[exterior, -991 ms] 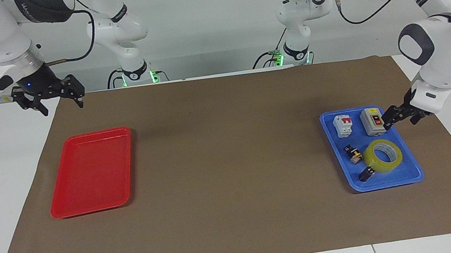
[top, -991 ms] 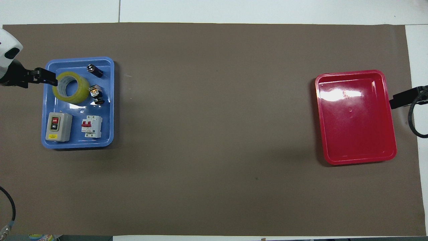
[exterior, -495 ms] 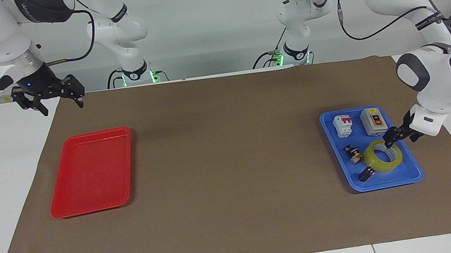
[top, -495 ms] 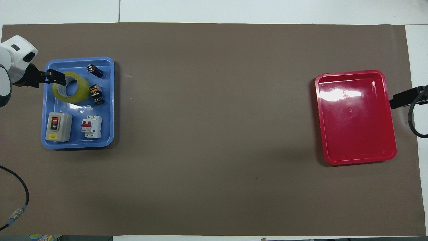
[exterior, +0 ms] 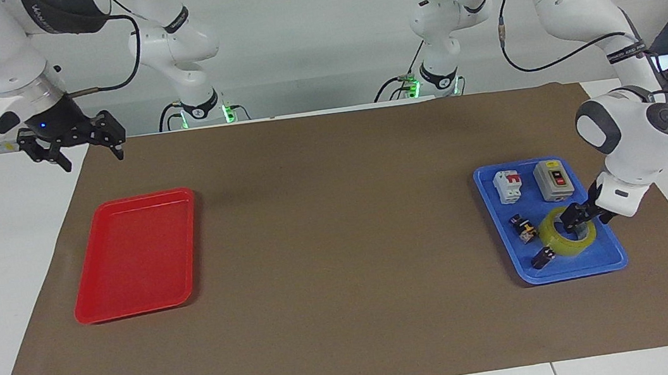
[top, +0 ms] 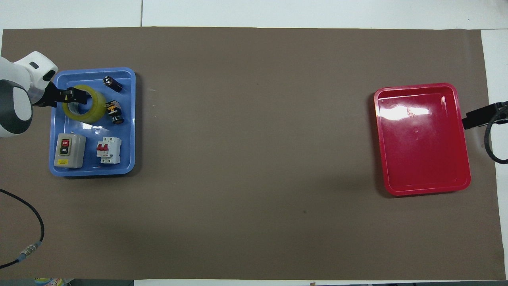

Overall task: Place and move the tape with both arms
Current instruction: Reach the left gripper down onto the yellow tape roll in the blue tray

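The tape (exterior: 554,243) (top: 93,113), a yellow translucent roll, lies flat in the blue tray (exterior: 574,274) (top: 91,171) at the left arm's end of the table. My left gripper (exterior: 583,222) (top: 71,97) is open and low over the roll. One finger reaches into the core hole and the other stands outside the roll's wall. My right gripper (exterior: 91,157) waits open in the air by the brown mat's side edge, near the red tray (exterior: 133,313) (top: 426,191), which holds nothing. Only a dark tip of it (top: 476,117) shows in the overhead view.
In the blue tray, nearer to the robots than the tape, stand a grey switch box (exterior: 553,180) (top: 69,150) and a white circuit breaker (exterior: 508,185) (top: 108,150). Two small dark parts (exterior: 524,228) (exterior: 543,258) lie beside the roll. A brown mat (exterior: 341,244) covers the table.
The left gripper has come down onto the tape, its fingers now at the roll's wall. The right arm has not moved.
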